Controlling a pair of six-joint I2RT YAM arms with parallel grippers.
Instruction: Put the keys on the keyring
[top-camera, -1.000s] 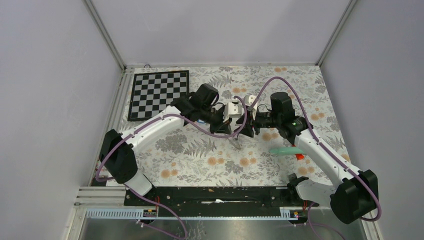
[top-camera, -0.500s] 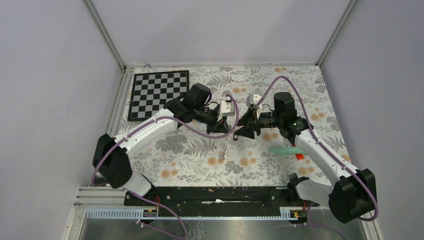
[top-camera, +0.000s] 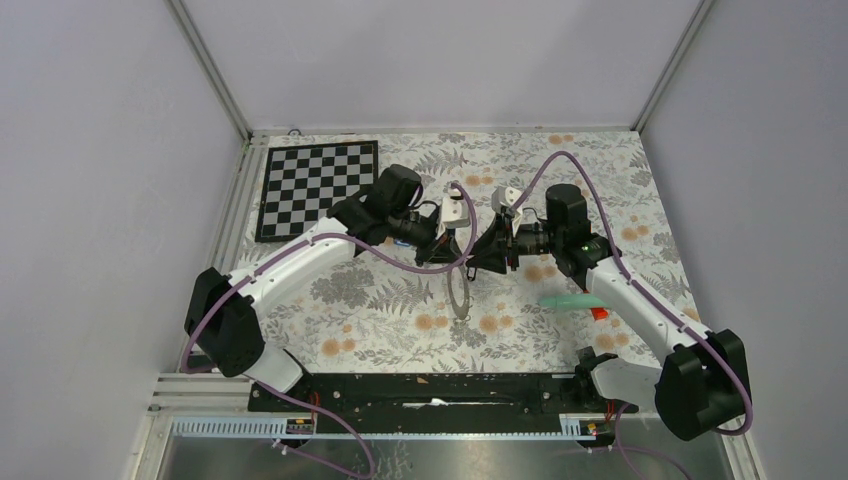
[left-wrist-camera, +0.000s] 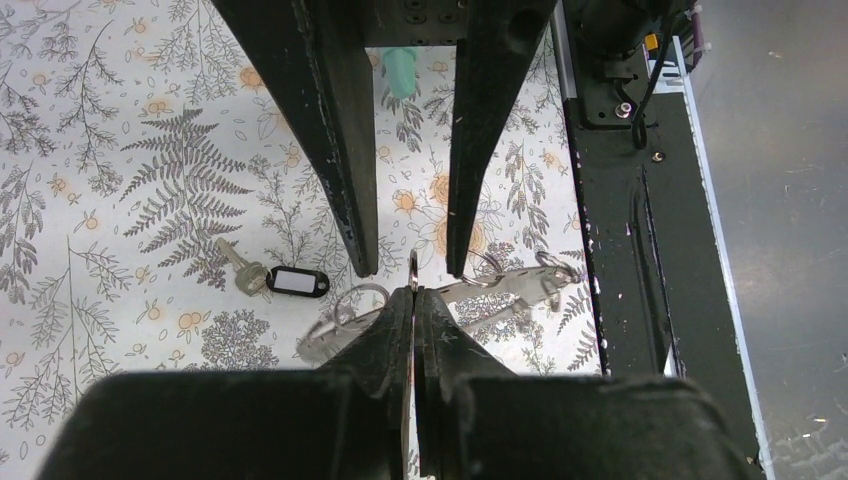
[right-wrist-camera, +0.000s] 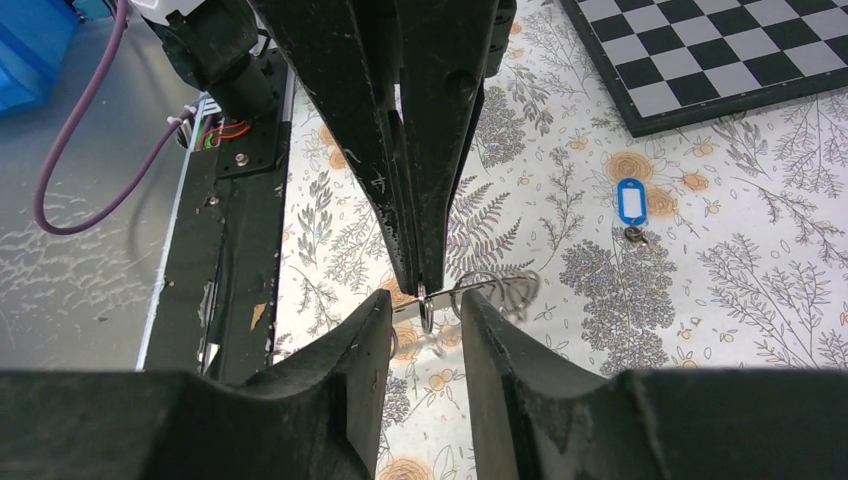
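Note:
My left gripper (top-camera: 458, 262) (left-wrist-camera: 413, 292) is shut on the upper edge of the keyring (top-camera: 459, 297), a pale silver hoop hanging below it above the table. In the left wrist view the keyring (left-wrist-camera: 413, 268) shows as a thin edge between the pads. My right gripper (top-camera: 474, 262) (right-wrist-camera: 425, 300) is open, its fingers (left-wrist-camera: 340, 150) on either side of that edge and of the left fingertips (right-wrist-camera: 405, 240). The black-tagged key (left-wrist-camera: 290, 281) lies on the cloth. The blue-tagged key (right-wrist-camera: 629, 203) lies nearer the board.
A chequered board (top-camera: 318, 188) lies at the back left. A teal stick (top-camera: 568, 301) with a red piece (top-camera: 599, 313) lies under the right forearm. A black base rail (top-camera: 430, 388) runs along the near edge. Metal frame posts stand at the back corners.
The left gripper has stayed nearly in place with the keyring. The hoop, first low and edge-on, now hangs showing its face. The right gripper has closed in around it.

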